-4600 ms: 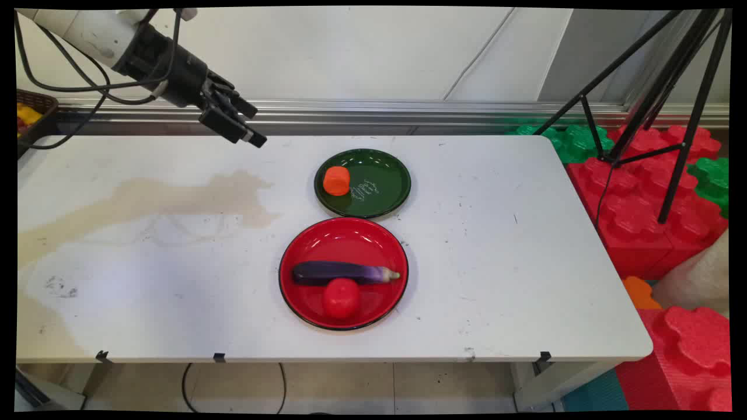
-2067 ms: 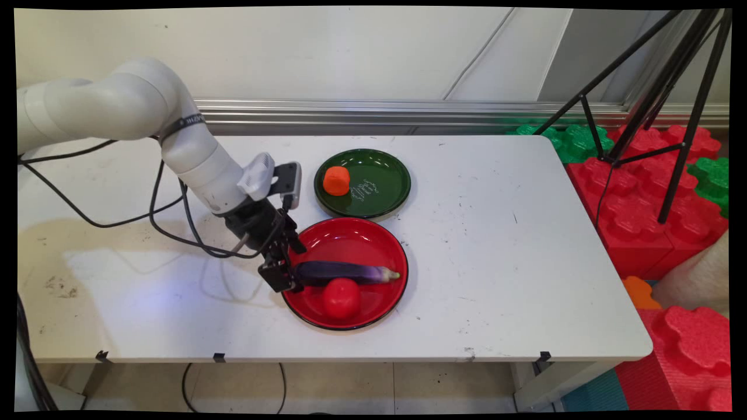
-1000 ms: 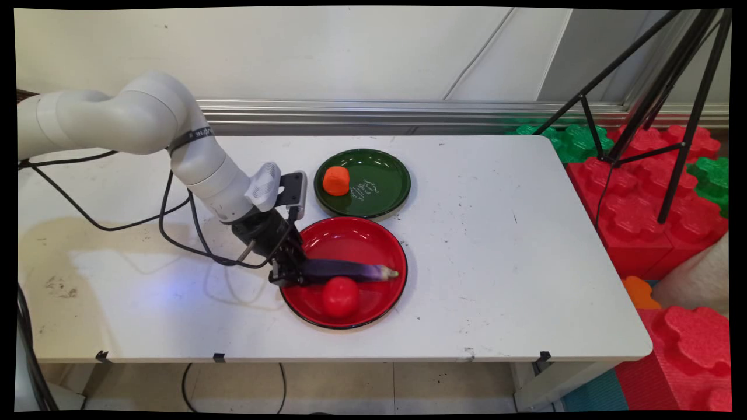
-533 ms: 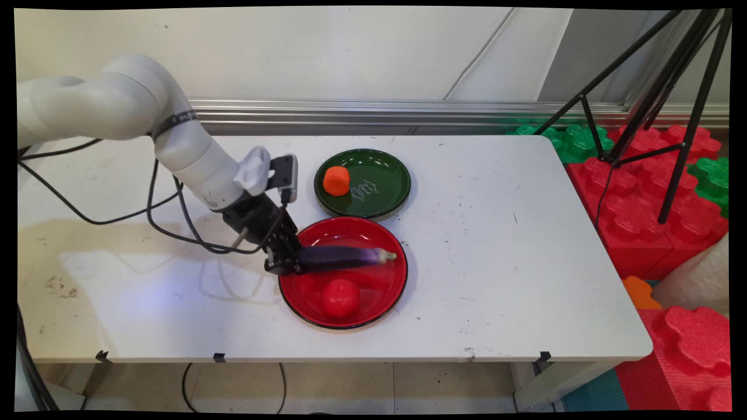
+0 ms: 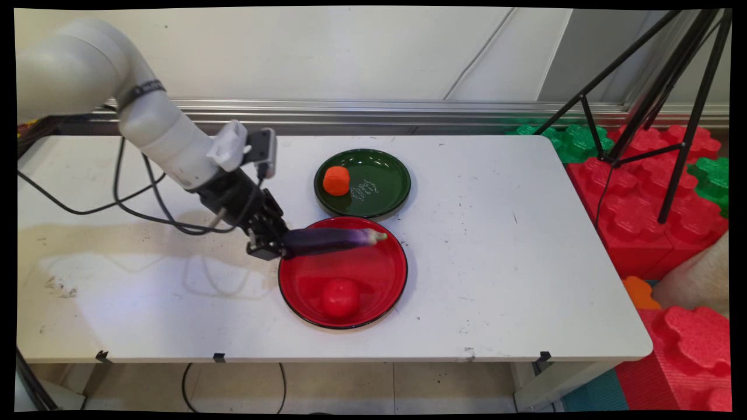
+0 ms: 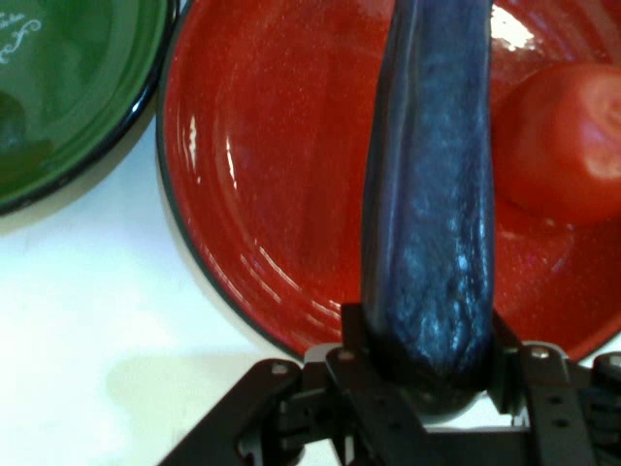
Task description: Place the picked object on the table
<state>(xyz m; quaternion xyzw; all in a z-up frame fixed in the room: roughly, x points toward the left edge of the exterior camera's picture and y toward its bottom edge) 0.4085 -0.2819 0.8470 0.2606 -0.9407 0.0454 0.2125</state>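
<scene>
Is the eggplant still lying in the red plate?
No, lifted: the gripper holds the eggplant by its end, above the red plate.

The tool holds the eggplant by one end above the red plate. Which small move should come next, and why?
Probably lift a little higher. The tool is shut on the eggplant at its thick end only, so the long body sticks out over the red plate, low above it, with the tomato below. More height would likely clear the rim.

White surface (image 5: 513,262), stained at left; pale wall (image 5: 350,52) with metal rail (image 5: 408,111) behind; black tripod (image 5: 671,105) over red and green foam blocks (image 5: 636,216) right; tiled floor (image 5: 350,385).
</scene>
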